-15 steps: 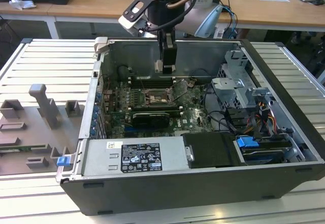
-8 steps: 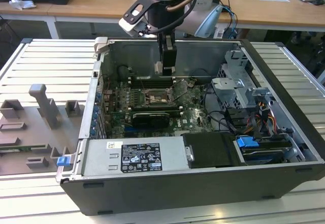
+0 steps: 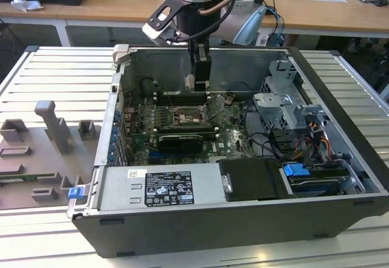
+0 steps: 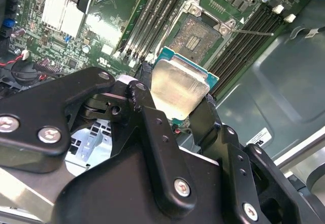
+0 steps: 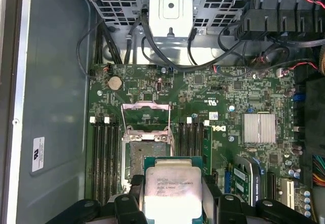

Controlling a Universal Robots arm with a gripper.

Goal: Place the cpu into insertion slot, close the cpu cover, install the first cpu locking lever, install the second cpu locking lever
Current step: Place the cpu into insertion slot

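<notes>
My gripper [image 3: 198, 84] is shut on the cpu [image 5: 170, 191], a flat square chip with a dull silver top and a green edge, gripped by two opposite sides. In the second wrist view the cpu [image 4: 179, 84] sits between the black fingers [image 4: 147, 107]. It hangs a little above the insertion slot [image 5: 138, 155], apart from it. The slot [image 4: 195, 35] lies bare, with a dark centre. At the slot's far edge the cpu cover [image 5: 146, 113] stands swung open. A thin wire locking lever [image 4: 254, 31] sticks out beside the slot. In the exterior view the slot [image 3: 187, 117] lies below the gripper.
Long black memory slots [image 5: 104, 153] flank the socket on both sides. A black expansion card [image 3: 179, 140], a silver heatsink [image 5: 259, 127], the power supply [image 3: 155, 186] and a drive cage [image 3: 285, 107] with cables ring the board. A grey fixture tray [image 3: 42, 152] lies outside the case.
</notes>
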